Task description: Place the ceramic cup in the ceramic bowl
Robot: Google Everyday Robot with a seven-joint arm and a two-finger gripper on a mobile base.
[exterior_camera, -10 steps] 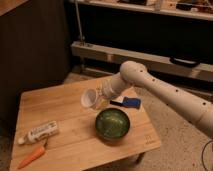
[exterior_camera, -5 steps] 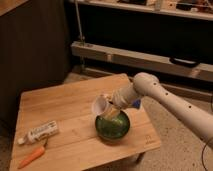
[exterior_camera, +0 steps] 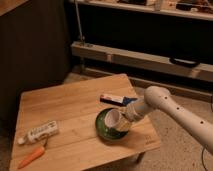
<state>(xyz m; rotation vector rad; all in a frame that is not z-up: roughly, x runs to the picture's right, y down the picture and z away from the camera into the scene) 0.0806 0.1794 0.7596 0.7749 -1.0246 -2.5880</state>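
The white ceramic cup lies tilted on its side, mouth toward the left, low inside the green ceramic bowl. The bowl stands on the wooden table near its right front. My gripper comes in from the right on the white arm and is opening at the cup's right side, over the bowl's right half. The cup and the gripper hide part of the bowl's inside.
A blue and white flat packet lies just behind the bowl. A white toothpaste tube and an orange carrot lie at the table's front left. A metal rail and shelving stand behind the table.
My gripper has carried the cup from the middle of the table rightward and down, from above the bowl's rim to inside the bowl.
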